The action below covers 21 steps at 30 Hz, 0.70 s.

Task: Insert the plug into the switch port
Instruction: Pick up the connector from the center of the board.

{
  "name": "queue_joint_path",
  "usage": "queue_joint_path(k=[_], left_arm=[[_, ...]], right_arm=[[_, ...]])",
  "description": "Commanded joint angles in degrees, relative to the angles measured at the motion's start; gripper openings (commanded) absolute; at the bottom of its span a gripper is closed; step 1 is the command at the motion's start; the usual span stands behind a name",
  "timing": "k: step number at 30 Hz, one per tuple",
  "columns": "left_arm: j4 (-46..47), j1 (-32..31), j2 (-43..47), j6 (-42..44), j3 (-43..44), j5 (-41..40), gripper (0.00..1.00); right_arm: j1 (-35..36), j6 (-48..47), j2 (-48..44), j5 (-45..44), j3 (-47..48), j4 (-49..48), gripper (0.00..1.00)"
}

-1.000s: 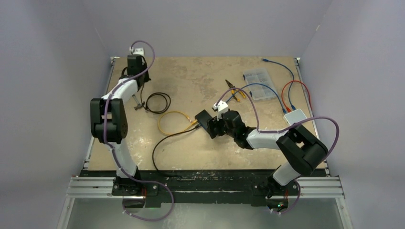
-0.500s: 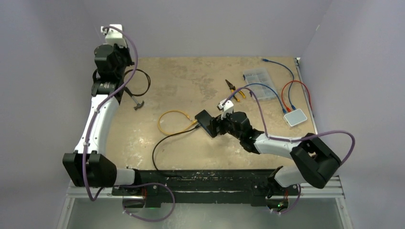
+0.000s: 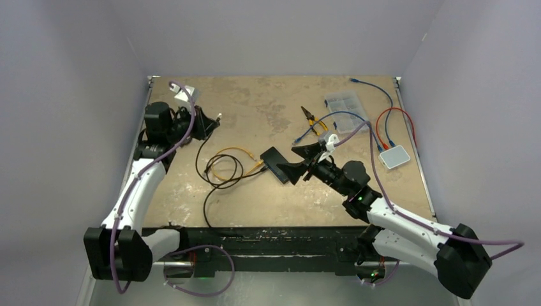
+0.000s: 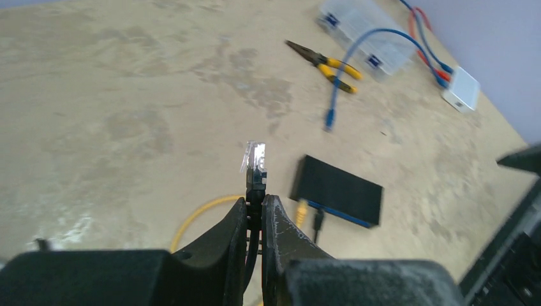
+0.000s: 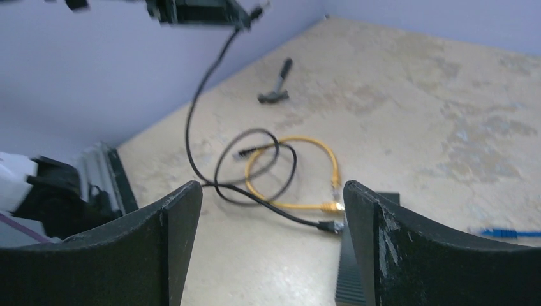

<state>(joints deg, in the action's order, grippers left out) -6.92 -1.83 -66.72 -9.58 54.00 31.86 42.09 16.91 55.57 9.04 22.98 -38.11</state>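
Table (image 3: 255, 95) fills mid frame. R gripper (image 5: 271, 189), centre: jaws spread wide, nothing btwn, just right of black switch (image 3: 274, 163). L gripper (image 4: 254, 205), upper left: clenched on black cable (image 5: 198, 121) just behind clear plug (image 4: 254, 155), raised, well apart from switch.

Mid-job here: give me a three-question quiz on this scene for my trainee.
1. True or false: the left end effector is shut on the black cable just behind its clear plug.
2. Besides black, which colour of cable ends at the black switch? A blue, B yellow, C red.
3. Fill in: the right end effector has its jaws ____, holding nothing.
Key: 1 true; 2 B; 3 open.
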Motion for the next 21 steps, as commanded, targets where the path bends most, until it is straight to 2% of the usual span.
queue_joint_path(k=[1,5,10,17,21], left_arm=[[2.9,-1.9,5.4,-1.7,-4.2,12.3,0.0],[2.6,-5.0,8.1,0.1,-6.8,13.5,0.0],[1.2,-11.0,11.4,4.4,-7.0,7.7,0.0],[-0.4,-16.9,16.8,13.7,-7.7,-0.1,0.0],[-0.5,-20.8,17.2,15.3,-8.6,-2.5,0.0]], right_arm=[[0.1,4.8,-4.1,3.3,0.0,-3.5,0.83],[0.1,6.6,-3.0,4.3,3.6,-2.0,0.83],[0.1,12.2,1.6,7.3,7.7,-1.6,0.83],[0.2,20.4,9.2,9.9,11.7,-5.2,0.81],[0.4,23.2,13.7,12.1,13.9,-9.2,0.8]])
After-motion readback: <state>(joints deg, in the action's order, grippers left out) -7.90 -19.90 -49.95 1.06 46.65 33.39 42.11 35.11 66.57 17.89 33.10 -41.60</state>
